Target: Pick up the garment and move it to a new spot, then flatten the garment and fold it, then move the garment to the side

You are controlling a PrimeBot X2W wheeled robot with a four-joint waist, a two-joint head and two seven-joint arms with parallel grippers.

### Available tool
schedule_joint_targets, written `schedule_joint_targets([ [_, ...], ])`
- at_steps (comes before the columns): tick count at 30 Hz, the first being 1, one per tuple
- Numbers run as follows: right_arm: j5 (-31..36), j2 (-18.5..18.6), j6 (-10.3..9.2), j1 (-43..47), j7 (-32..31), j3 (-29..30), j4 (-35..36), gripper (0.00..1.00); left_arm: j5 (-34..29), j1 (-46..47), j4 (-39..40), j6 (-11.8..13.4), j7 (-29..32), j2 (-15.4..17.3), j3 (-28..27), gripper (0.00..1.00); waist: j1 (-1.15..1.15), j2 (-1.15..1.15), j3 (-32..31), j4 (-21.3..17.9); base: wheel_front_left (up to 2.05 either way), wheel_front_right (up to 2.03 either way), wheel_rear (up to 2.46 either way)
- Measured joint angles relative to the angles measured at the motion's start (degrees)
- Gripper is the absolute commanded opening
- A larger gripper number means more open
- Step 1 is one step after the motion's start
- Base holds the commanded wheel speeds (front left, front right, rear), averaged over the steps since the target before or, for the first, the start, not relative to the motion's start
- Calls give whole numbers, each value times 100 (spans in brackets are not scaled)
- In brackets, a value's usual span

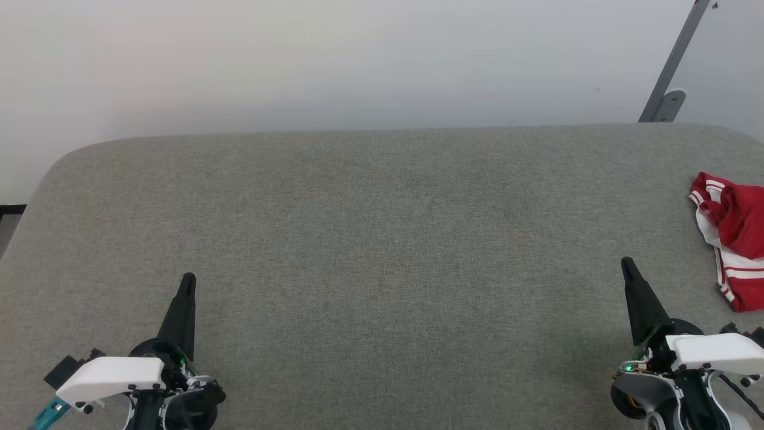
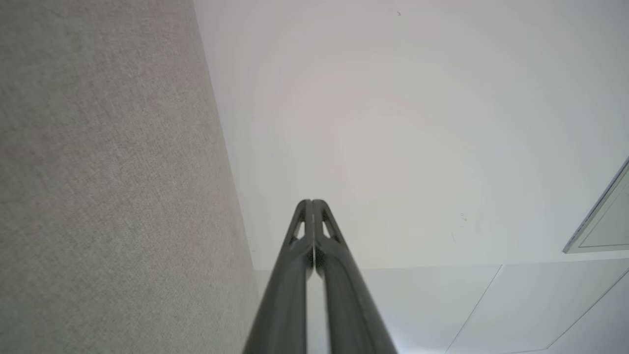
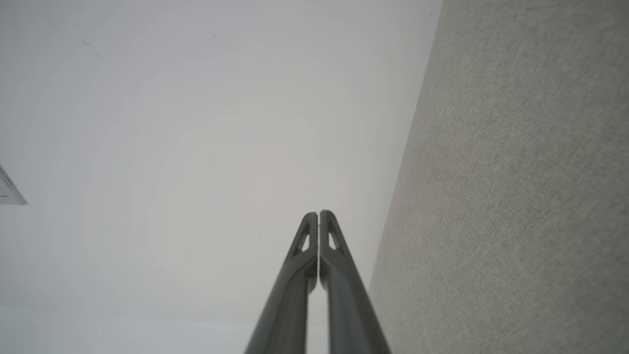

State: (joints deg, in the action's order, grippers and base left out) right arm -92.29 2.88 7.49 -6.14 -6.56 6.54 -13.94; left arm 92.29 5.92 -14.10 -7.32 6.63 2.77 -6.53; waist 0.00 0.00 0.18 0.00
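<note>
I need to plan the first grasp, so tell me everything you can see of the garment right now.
The garment is soft cloth, red with white areas crossed by red stripes. It lies crumpled in a bunched heap, not spread out, at the far right of the grey fabric-covered table, and the head view's right edge cuts part of it off. It rests on the table alone. The right gripper, shut, stands apart from it.
</note>
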Motion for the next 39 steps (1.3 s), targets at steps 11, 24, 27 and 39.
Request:
schedule_joint_targets([
  [11, 0, 0, 0, 0, 0, -1, 0, 0, 1, 0, 0, 0, 0, 0, 0, 0, 0, 0, 0, 0, 0, 0, 0],
  [24, 0, 0, 0, 0, 0, -1, 0, 0, 1, 0, 0, 0, 0, 0, 0, 0, 0, 0, 0, 0, 0, 0, 0],
  [27, 0, 0, 0, 0, 1, 0, 0, 0, 1, 0, 0, 0, 0, 0, 0, 0, 0, 0, 0, 0, 0, 0, 0],
  [39, 0, 0, 0, 0, 0, -2, 0, 0, 1, 0, 0, 0, 0, 0, 0, 0, 0, 0, 0, 0, 0, 0, 0],
])
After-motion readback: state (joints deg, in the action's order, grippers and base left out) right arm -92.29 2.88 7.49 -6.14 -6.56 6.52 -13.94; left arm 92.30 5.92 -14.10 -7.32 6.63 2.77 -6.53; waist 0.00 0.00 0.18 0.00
